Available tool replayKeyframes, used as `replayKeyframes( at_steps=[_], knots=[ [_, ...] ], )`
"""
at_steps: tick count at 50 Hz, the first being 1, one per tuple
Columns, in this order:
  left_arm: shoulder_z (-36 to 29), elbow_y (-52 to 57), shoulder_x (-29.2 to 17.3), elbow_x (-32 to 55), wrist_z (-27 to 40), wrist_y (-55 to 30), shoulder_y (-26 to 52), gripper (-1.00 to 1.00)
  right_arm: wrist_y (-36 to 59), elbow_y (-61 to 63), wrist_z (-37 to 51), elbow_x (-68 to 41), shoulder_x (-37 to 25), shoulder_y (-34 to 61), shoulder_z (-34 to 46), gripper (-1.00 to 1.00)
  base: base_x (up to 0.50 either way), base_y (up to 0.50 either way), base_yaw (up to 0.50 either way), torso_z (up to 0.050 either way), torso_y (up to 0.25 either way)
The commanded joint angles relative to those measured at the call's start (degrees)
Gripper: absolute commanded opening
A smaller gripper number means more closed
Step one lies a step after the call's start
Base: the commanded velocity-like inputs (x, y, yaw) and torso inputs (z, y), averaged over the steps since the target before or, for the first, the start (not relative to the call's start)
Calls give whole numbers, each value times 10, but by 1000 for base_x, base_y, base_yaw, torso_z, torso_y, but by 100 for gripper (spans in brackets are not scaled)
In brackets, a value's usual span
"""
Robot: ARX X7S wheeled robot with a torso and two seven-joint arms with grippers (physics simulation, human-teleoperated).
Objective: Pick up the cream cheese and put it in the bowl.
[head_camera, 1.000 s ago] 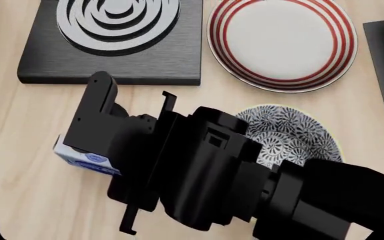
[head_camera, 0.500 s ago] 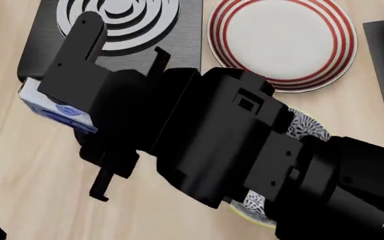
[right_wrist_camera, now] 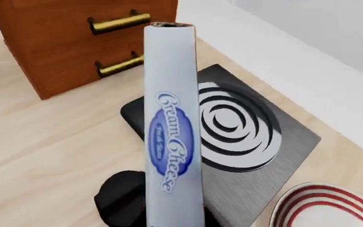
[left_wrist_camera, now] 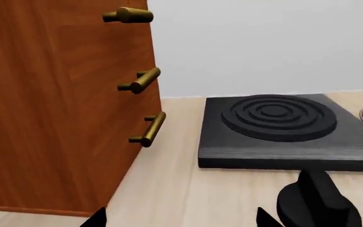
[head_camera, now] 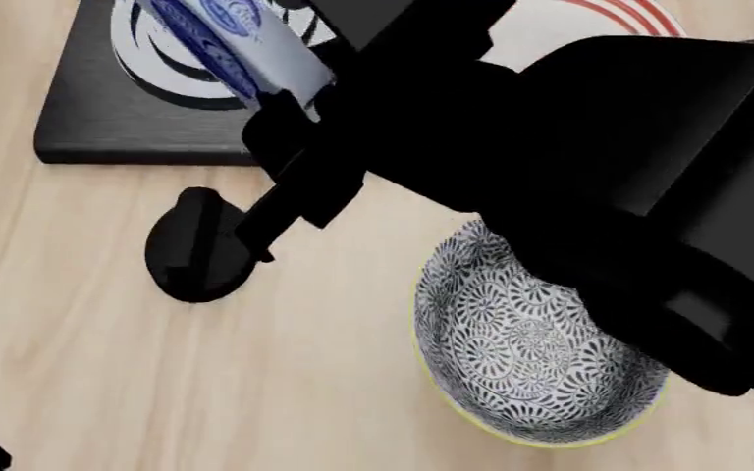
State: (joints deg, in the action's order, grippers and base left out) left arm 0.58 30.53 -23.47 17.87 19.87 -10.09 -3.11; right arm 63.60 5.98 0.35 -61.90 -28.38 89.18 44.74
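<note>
- While up in the air, small pale grey-blue cream cheese box with a dark blue oval label (head_camera: 236,39) sits pinched in the black right claw (head_camera: 301,90), over the black stove plate with pale rings (head_camera: 102,118).
- Picked up already; not yet in the deep blue-and-white flowery bowl (head_camera: 534,343), well apart.
- Long side tilted, slanting across the head view.
- Left claw: cannot tell if open.

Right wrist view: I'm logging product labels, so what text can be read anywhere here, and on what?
"Cream Cheese": white script in the blue oval on the cream cheese.
A smaller line of script under it in the same oval: too small to read.
Head view: the same label shows, too blurred to read.
No other text.
</note>
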Motion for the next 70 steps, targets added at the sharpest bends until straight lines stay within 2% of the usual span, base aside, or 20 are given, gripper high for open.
replayKeyframes(
  at_steps=[1,4,9,13,14,16,17,19,20,21,25,27,33,45,47,50,70],
  knots=[
    [-13,10,-1,-6,3,-8,3,100,-3,57,44,-44,-82,-36,-79,-100,0,0,0,0,0],
    [-18,8,1,-11,5,-10,5,100,-11,94,53,-34,-117,-67,-76,-100,0,0,0,0,0],
    [-28,21,2,-21,7,-5,-4,100,-29,83,62,-64,-151,-104,-116,-100,0,0,0,0,0],
    [-32,22,2,-22,10,-15,5,100,-32,86,125,-95,-161,-142,-145,-100,0,0,0,0,0],
    [-32,21,2,-22,10,-15,6,100,-39,95,117,-100,-169,-157,-148,-100,0,0,0,0,0],
    [-33,20,2,-23,10,-16,7,100,-75,96,197,-118,-162,-189,-196,-100,0,0,0,0,0],
    [-34,18,2,-24,10,-15,8,100,-58,108,181,-151,-170,-194,-193,-100,0,0,0,0,0],
    [-38,15,3,-26,11,-16,11,100,-67,124,220,-172,-174,-220,-209,-100,0,0,0,0,0],
    [-40,14,4,-24,10,-17,13,100,-81,140,212,-138,-180,-227,-203,-100,0,0,0,0,0],
    [-43,12,5,-28,10,-16,13,100,-72,104,223,-184,-174,-224,-217,-100,0,0,0,0,0],
    [-48,8,5,-32,10,-15,15,100,-62,90,235,-190,-174,-223,-213,-100,0,0,0,0,0],
    [-48,7,5,-32,10,-18,18,100,-39,56,272,-244,-171,-219,-220,-100,0,0,0,0,0],
    [-50,4,5,-31,11,-19,21,100,-17,40,308,-253,-176,-218,-208,-100,0,0,0,0,0],
    [-64,-10,10,-39,13,-22,34,100,37,24,317,-258,-190,-221,-167,-100,0,0,0,0,0],
    [-66,-13,11,-39,12,-23,36,100,32,40,316,-215,-195,-224,-151,-100,0,0,0,0,0],
    [-71,-21,12,-40,11,-24,42,100,37,46,301,-209,-200,-229,-141,-100,0,0,0,0,0],
    [-86,-28,14,-46,13,-32,54,100,36,64,298,-230,-218,-240,-147,-100,0,0,0,0,1]
  ],
)
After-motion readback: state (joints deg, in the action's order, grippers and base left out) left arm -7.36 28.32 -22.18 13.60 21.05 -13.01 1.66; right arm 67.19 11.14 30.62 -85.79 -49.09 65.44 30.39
